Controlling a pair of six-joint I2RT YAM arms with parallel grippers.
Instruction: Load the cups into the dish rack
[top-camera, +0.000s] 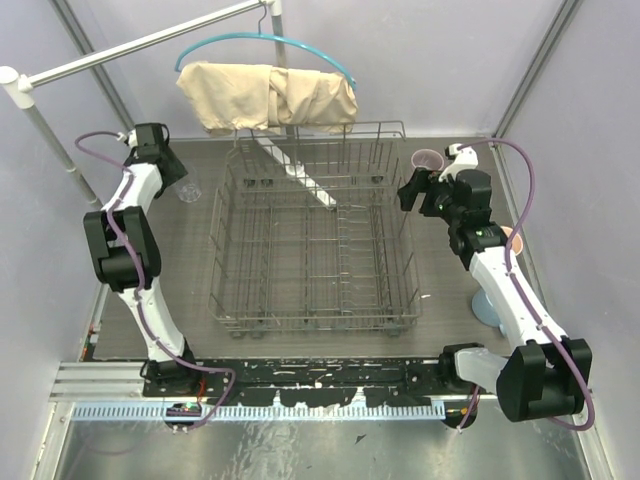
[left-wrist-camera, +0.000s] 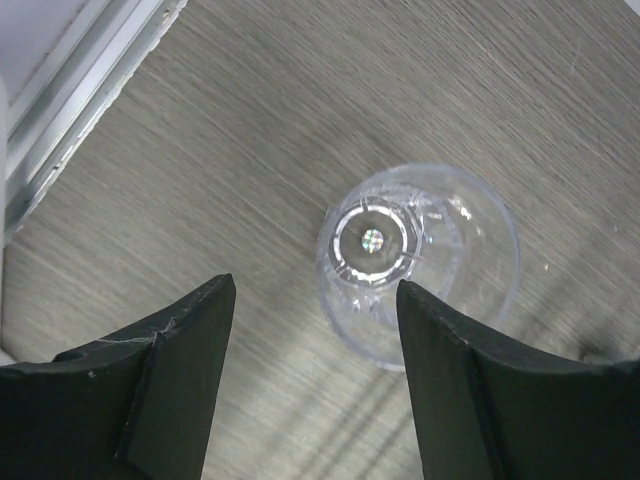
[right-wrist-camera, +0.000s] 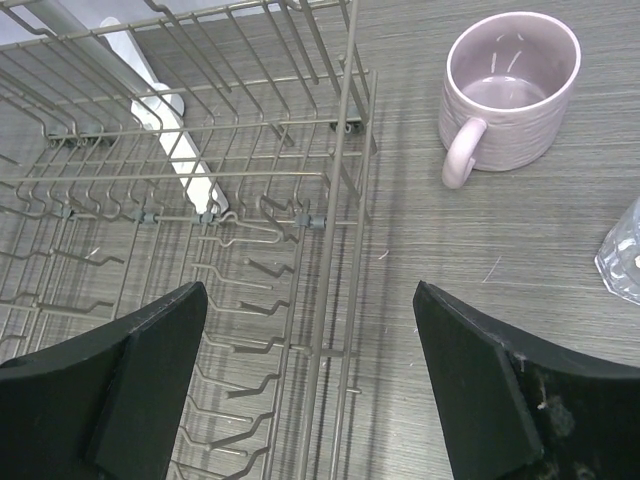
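The grey wire dish rack (top-camera: 313, 235) stands mid-table with no cups in it. A clear glass tumbler (top-camera: 190, 190) stands left of it; in the left wrist view the tumbler (left-wrist-camera: 420, 262) is just ahead of my open left gripper (left-wrist-camera: 315, 300), near the right finger. My left gripper (top-camera: 175, 172) hovers by it. My right gripper (top-camera: 410, 192) is open and empty over the rack's right rim (right-wrist-camera: 340, 230). The mauve-pink mug (top-camera: 428, 160) stands upright beyond it, also in the right wrist view (right-wrist-camera: 510, 90). A second tumbler (right-wrist-camera: 625, 255) shows at the edge. The peach mug (top-camera: 514, 240) and light blue mug (top-camera: 487, 305) are partly hidden by the right arm.
A beige cloth (top-camera: 268, 95) hangs on a teal hanger from a white rail behind the rack. A white strip (top-camera: 295, 172) lies under the rack's far part. Metal frame posts and walls stand close on both sides.
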